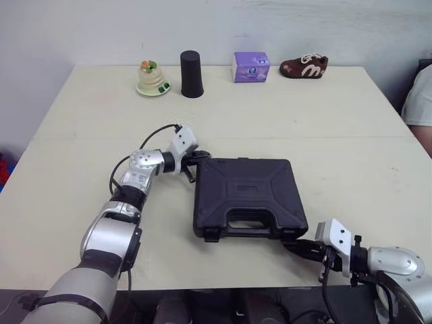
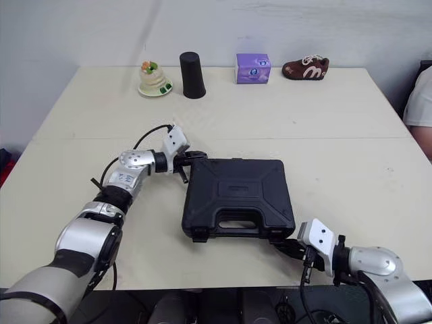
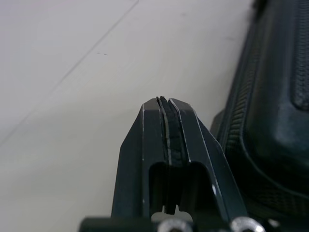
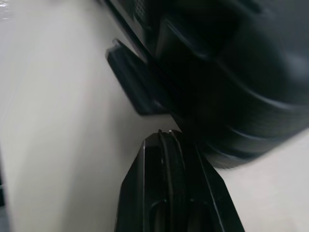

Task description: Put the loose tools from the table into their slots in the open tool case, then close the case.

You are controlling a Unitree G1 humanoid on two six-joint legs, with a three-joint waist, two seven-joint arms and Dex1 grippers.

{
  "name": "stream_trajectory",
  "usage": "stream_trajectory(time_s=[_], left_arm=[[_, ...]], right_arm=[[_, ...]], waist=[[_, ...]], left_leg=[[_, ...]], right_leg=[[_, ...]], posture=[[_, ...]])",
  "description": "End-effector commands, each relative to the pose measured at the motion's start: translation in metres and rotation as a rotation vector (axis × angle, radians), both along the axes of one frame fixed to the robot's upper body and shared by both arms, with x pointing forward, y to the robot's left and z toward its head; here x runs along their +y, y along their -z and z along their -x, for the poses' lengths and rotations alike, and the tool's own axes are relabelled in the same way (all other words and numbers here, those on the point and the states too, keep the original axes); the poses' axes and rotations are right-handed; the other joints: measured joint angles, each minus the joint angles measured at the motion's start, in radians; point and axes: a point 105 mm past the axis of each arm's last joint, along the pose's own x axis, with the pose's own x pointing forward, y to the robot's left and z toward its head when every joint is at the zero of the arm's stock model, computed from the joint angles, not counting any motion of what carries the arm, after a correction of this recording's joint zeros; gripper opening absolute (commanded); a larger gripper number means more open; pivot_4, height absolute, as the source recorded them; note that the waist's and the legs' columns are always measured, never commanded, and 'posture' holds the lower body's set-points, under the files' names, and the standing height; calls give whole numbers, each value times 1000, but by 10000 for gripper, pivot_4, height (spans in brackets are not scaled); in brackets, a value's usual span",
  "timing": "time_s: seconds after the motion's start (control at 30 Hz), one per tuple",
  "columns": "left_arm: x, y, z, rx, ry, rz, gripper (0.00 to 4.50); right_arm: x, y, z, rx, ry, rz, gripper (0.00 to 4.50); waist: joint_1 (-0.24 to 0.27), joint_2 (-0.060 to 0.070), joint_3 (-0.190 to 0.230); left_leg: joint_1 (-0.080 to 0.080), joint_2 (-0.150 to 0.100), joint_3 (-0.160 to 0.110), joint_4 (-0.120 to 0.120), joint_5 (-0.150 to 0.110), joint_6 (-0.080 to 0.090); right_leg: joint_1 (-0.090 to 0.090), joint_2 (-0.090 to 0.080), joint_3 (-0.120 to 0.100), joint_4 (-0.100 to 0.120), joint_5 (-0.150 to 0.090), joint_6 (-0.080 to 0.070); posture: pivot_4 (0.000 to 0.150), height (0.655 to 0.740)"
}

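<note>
Looking down through the left eye view, you see the tool case (image 1: 246, 196) lying flat on the table (image 1: 337, 115) with its lid down and its handle on the edge nearest the robot. The stowing part of the job therefore reads as done, though what sits inside is hidden. The left gripper (image 1: 197, 158) is at the case's far left corner, touching it or just short of it. The right gripper (image 1: 297, 244) sits low against the case's near right corner. Well beyond the case stand a figurine on a dish (image 1: 152, 79), a black cup (image 1: 192, 74), a purple box (image 1: 251, 67) and a brown shoe (image 1: 304, 66), none of them a tool. A person's sleeve (image 1: 420, 98) shows well off to the case's right. The right eye view gives you the same layout and a front latch (image 2: 197, 236) left of the handle that seems to hang below the case's edge. In the left wrist view the left fingers (image 3: 166, 130) are pressed together on nothing, with the case's side wall just beside them. In the right wrist view the right fingers (image 4: 166, 164) are likewise together and empty, hard by the case's rounded corner. There a latch tab (image 4: 133, 84) juts out from the case rather than lying flush. Judge the lid closed but the latches probably not snapped, so that fastening looks like what is left.
</note>
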Motion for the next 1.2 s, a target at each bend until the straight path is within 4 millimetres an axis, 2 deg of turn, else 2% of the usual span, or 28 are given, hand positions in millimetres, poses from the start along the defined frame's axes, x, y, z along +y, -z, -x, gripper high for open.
stream_trajectory(time_s=[0.03, 0.17, 0.37, 0.53, 0.63, 0.67, 0.7, 0.77, 0.83, 0.9, 1.0, 1.07, 1.17, 1.2], left_arm=[[6, -4, 12, 3, 96, 36, 653], [16, -1, 19, 9, 110, 44, 653], [22, 12, 48, 2, 157, 38, 653], [29, 18, 62, -8, 96, -8, 653], [50, 4, 57, -59, -24, -11, 653], [57, -8, 57, -63, -53, 23, 653], [59, -21, 58, -64, -60, 62, 653], [59, -34, 61, -55, -55, 107, 653], [29, -62, 75, -91, 103, 106, 653], [-5, -79, 88, -98, 245, 93, 653], [-39, -84, 92, -96, 328, 60, 653], [-73, -86, 89, -92, 367, 41, 653], [-104, -87, 86, -85, 393, 52, 653], [-122, -84, 84, -78, 406, 40, 653]], right_arm=[[-22, -8, -20, -94, 96, 37, 0], [-33, -14, -37, -153, 138, 56, 0], [-47, -20, -67, -244, 203, 80, 0], [-49, -20, -74, -275, 265, 34, 0], [-50, -21, -64, -268, 290, 1, 0], [-52, -22, -60, -267, 308, -2, 0], [-55, -24, -56, -271, 331, -5, 0], [-58, -25, -52, -274, 357, -7, 0], [-60, -27, -42, -262, 407, -43, 0], [-59, -31, -34, -277, 440, -85, 0], [-56, -32, -30, -285, 486, -108, 0], [-53, -33, -28, -278, 505, -134, 0], [-53, -37, -30, -289, 537, -155, 0], [-55, -39, -31, -297, 556, -165, 0]], waist=[[2, 0, 0], [2, 0, 0], [1, 0, 0], [0, 1, 0], [3, 1, 0], [3, 1, 0], [2, 1, 0], [2, 1, 0], [6, 1, 0], [19, 1, 0], [25, 2, -1], [25, 2, -1], [23, 2, -1], [20, 2, -1]], left_leg=[[0, 0, 0, 1, 0, 0], [0, 1, 0, 2, -1, 2], [0, 2, 0, 2, -1, 2], [0, 3, 0, 2, 0, 1], [0, 3, -2, 2, 0, 1], [0, 3, -3, 1, 0, 1], [0, 3, -3, 1, 0, 1], [0, 2, -4, 1, 0, 0], [1, 1, -3, 1, 0, 1], [-1, -1, -5, 1, 0, 1], [1, -2, -3, 2, 0, 2], [2, -3, -2, 2, 0, 2], [1, -3, -2, 2, 0, 2], [1, -3, -2, 3, 0, 2]], right_leg=[[0, 0, 0, 0, 0, 0], [0, -2, 1, 1, 0, 1], [0, -3, 2, 2, 0, 1], [0, -3, 5, 3, 0, 0], [0, -7, 6, 5, 0, -1], [0, -10, 5, 6, -1, -2], [0, -10, 5, 6, -2, -3], [0, -11, 4, 7, -2, -3], [0, -13, 4, 7, -2, -3], [1, -15, 1, 7, -2, -2], [3, -13, 2, 6, -1, -1], [3, -10, 2, 6, -1, 0], [3, -5, 4, 5, -1, 1], [2, -2, 5, 4, 0, 1]], posture=[[1500, 7400], [1500, 7400], [1500, 7400], [1500, 7400], [1500, 7400], [1500, 7400], [1500, 7400], [1500, 7400], [1500, 7400], [1500, 7400], [1500, 7400], [1500, 7400], [1500, 7400], [1500, 7400]])
